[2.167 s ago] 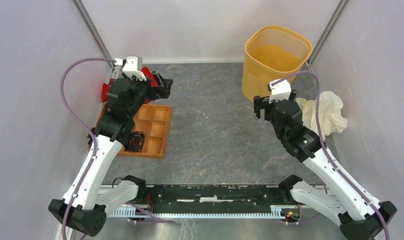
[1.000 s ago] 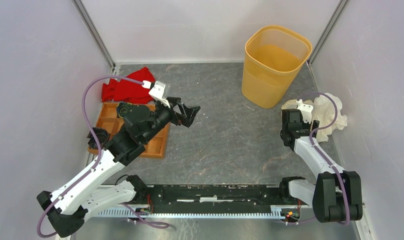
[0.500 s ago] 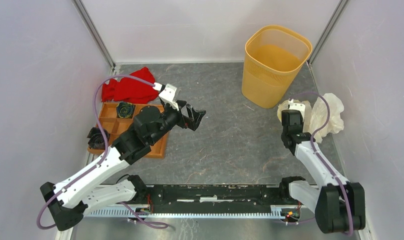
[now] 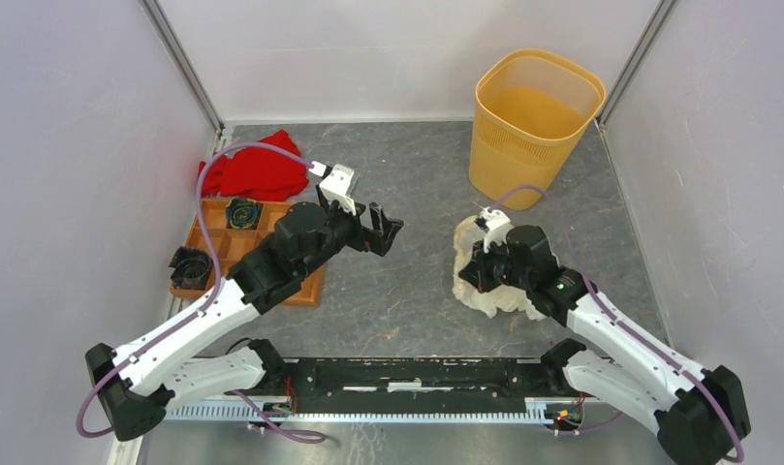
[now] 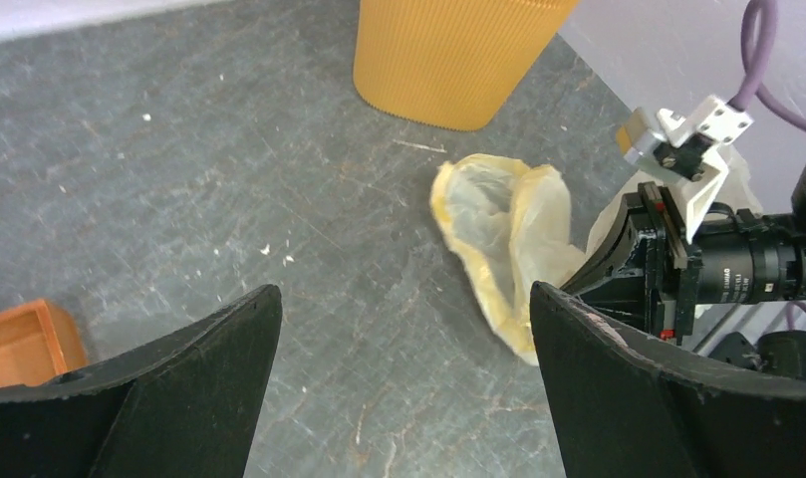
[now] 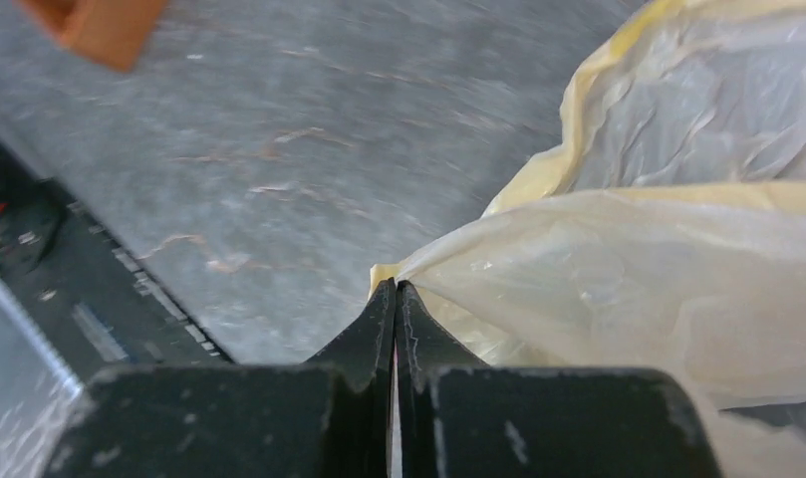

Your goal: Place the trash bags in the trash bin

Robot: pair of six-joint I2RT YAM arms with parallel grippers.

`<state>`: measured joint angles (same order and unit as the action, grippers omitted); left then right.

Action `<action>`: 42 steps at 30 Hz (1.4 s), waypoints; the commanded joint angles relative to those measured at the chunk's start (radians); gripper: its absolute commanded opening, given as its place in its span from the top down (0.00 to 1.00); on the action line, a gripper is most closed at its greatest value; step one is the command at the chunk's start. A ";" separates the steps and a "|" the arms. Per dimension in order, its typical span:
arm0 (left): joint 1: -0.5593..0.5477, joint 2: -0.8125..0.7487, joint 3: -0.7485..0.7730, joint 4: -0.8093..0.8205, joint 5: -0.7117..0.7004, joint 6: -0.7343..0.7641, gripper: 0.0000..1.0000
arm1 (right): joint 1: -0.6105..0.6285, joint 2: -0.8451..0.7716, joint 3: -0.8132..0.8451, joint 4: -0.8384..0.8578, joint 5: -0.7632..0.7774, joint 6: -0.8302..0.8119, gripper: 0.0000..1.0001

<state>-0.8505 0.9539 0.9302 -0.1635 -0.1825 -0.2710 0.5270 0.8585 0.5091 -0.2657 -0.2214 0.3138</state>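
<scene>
The trash bag (image 4: 496, 296), thin crinkly cream-white plastic, lies bunched on the grey table right of centre. My right gripper (image 4: 476, 275) is shut on a fold of it. In the right wrist view the shut tips (image 6: 396, 286) pinch the bag (image 6: 677, 279) at its yellow edge. The trash bin (image 4: 519, 160), a yellow-orange perforated wastebasket, stands upright at the back right, apart from the bag. My left gripper (image 4: 383, 232) hovers open at mid-table, facing the bag (image 5: 503, 234) and the bin (image 5: 448, 55), with nothing between its fingers (image 5: 403, 291).
A red cloth (image 4: 257, 174) lies at the back left. In front of it sits a shallow orange compartment tray (image 4: 305, 276) holding black round items (image 4: 242, 211), partly under my left arm. Pale walls close in both sides.
My right arm swung from the right wall toward the table's middle, shut on the bag and dragging it along. My left gripper moved right toward mid-table and lower, still open.
</scene>
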 commanded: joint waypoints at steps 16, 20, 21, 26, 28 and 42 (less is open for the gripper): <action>-0.003 -0.062 -0.149 -0.169 -0.148 -0.396 0.00 | 0.204 0.068 0.067 -0.133 0.139 -0.101 1.00; -0.002 0.049 -0.172 -0.145 -0.067 -0.519 0.00 | 0.209 0.003 0.020 -0.107 0.085 -0.096 1.00; 0.000 0.081 -0.181 -0.124 -0.037 -0.534 0.00 | 0.210 -0.003 0.015 -0.104 0.079 -0.106 1.00; 0.040 0.227 -0.174 0.001 0.099 -0.615 0.00 | 0.211 -0.016 -0.007 -0.091 0.049 -0.135 1.00; 0.060 0.259 -0.171 0.063 0.135 -0.665 0.00 | 0.211 -0.033 -0.017 -0.085 0.035 -0.135 1.00; 0.234 0.592 -0.126 0.303 0.465 -0.738 0.28 | 0.211 -0.097 -0.036 -0.117 0.009 -0.122 1.00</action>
<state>-0.6327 1.4914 0.7494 0.0608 0.1505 -1.0172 0.7315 0.7750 0.4664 -0.3809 -0.2062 0.1936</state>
